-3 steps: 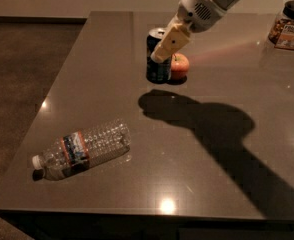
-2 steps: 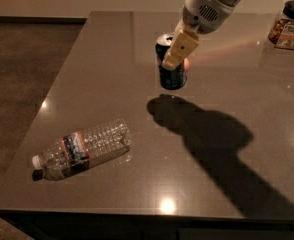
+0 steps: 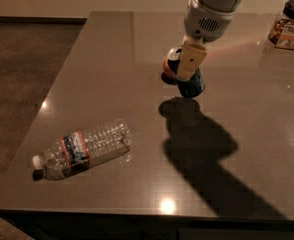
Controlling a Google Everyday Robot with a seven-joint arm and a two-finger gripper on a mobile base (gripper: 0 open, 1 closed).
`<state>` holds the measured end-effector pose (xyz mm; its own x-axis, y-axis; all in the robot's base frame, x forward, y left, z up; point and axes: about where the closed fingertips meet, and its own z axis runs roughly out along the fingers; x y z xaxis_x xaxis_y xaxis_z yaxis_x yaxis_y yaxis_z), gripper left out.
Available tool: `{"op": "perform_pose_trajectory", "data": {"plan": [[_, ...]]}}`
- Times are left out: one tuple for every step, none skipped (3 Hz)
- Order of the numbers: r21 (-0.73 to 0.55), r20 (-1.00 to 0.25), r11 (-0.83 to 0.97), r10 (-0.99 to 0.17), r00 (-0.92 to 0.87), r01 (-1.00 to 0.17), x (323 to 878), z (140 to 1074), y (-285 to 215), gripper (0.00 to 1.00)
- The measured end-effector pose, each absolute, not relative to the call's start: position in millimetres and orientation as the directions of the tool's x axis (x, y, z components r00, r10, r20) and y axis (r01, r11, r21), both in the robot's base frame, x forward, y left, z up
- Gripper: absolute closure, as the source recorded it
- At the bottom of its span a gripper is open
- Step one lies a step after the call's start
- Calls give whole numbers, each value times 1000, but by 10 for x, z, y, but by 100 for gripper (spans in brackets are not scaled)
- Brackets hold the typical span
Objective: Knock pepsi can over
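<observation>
Pepsi can (image 3: 194,86) is upper centre of the frame, slightly right, against the dark table (image 3: 112,59). It is tilted, not upright: silver top leans toward the upper left, blue body runs down to the lower right. I cannot tell if its bottom edge really touches the tabletop. My gripper (image 3: 190,67) is right on it, coming down from the top of the frame, its tan tip lying across the front of the can and covering the middle of it. Whether my gripper is spread, closed or pinching the can, I cannot tell: only one side of it shows. A red-orange apple (image 3: 167,65) peeks out just left of the can, touching or just behind it, mostly hidden. My arm's shadow (image 3: 197,149) falls below the can and runs to the lower right. A clear water bottle (image 3: 84,150) lies on its side at lower left, well apart from the can and not involved. A snack package (image 3: 289,31) sits at the upper right edge, also well apart. Progress, my judgement: the tip-over has begun, so roughly halfway. The can is off vertical but not yet lying flat, so the task is not done. Left to do: tilt the can further until it lies on its side on the table, then back off. Risk: the can could rock back upright.
</observation>
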<state>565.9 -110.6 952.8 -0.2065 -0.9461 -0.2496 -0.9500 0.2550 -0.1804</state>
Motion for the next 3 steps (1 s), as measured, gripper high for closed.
{"op": "perform_pose_trajectory", "data": {"plan": [[-173, -148, 153, -981, -128, -973, 5569, 9371, -1180, 97], [-174, -100, 87, -993, -70, -981, 5515, 9298, -1188, 75], [-189, -38, 12, -999, -5, -982, 5453, 9207, -1160, 51]]}}
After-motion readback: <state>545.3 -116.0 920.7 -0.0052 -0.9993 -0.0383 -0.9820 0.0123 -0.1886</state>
